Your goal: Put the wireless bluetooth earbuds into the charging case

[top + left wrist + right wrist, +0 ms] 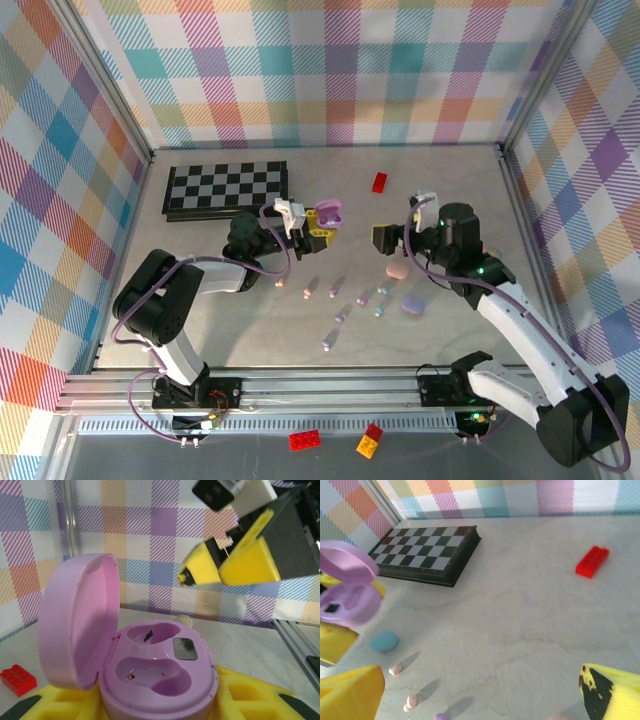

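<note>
My left gripper (pixel 318 224) is shut on an open purple charging case (pixel 157 680), whose base sits between the yellow fingers (pixel 250 697). Its lid (pixel 75 625) stands up at the left and both wells are empty. The same case (pixel 347 587) appears at the left edge of the right wrist view. My right gripper (pixel 385 238) hovers open and empty just right of the case, its yellow fingertips (pixel 350 695) wide apart. Several pink, purple and blue earbuds (pixel 335 288) lie scattered on the table in front of both grippers, among them two pink ones (pixel 411 700).
A chessboard (pixel 227 188) lies at the back left and a red brick (pixel 380 181) at the back. A closed pink case (pixel 397 270) and a closed purple case (pixel 412 304) lie under the right arm. A round blue item (pixel 384 641) rests near the held case.
</note>
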`<move>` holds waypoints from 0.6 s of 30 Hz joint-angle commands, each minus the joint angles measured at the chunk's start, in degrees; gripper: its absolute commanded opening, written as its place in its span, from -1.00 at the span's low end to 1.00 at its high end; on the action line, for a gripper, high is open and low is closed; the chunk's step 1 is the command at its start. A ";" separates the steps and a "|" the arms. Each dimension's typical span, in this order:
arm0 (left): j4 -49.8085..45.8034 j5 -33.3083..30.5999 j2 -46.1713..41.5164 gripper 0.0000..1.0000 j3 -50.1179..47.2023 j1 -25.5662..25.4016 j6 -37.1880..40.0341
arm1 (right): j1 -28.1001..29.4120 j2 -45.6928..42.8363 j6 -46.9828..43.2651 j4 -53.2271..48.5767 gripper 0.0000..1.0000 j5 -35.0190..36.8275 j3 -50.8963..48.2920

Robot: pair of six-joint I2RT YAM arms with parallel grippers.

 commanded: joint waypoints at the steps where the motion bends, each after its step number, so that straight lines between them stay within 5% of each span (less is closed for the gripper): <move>1: -4.01 -0.76 -3.02 -0.20 -0.63 0.59 4.36 | -0.24 -2.37 11.73 2.05 0.98 -1.86 -3.81; 7: -5.86 -1.49 -3.96 -0.20 -0.06 0.81 5.11 | 1.00 0.03 34.36 1.58 0.82 -6.21 -10.24; 18: -4.68 -1.51 -2.49 -0.20 0.66 3.22 3.30 | 10.49 7.18 51.42 6.02 0.43 -5.91 -16.05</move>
